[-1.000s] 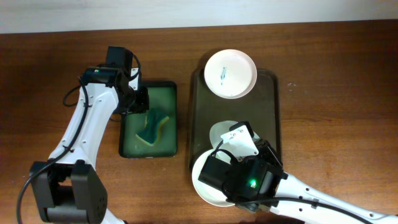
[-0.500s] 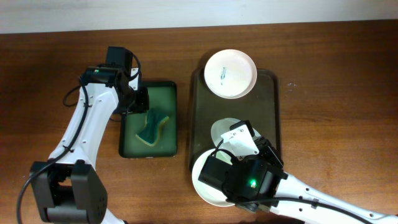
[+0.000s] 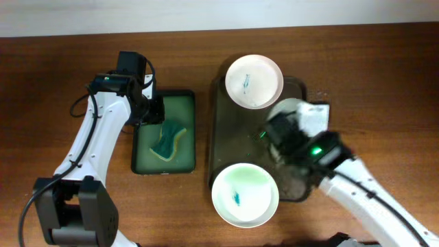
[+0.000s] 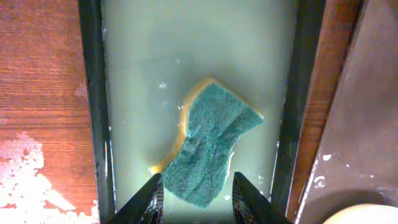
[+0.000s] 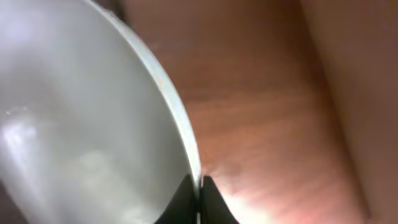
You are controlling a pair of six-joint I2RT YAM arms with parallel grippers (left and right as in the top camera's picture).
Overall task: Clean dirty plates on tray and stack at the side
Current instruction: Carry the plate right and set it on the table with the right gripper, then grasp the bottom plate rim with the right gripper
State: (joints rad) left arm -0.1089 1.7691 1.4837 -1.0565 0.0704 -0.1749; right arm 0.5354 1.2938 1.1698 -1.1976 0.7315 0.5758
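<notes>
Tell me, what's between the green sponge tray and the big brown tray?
Just a thin strip of bare wooden table lies between the green tray and the brown tray. The overhead view shows it best.

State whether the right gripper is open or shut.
Shut: the right gripper pinches the rim of a white plate, with only that thin edge between its tips.
</notes>
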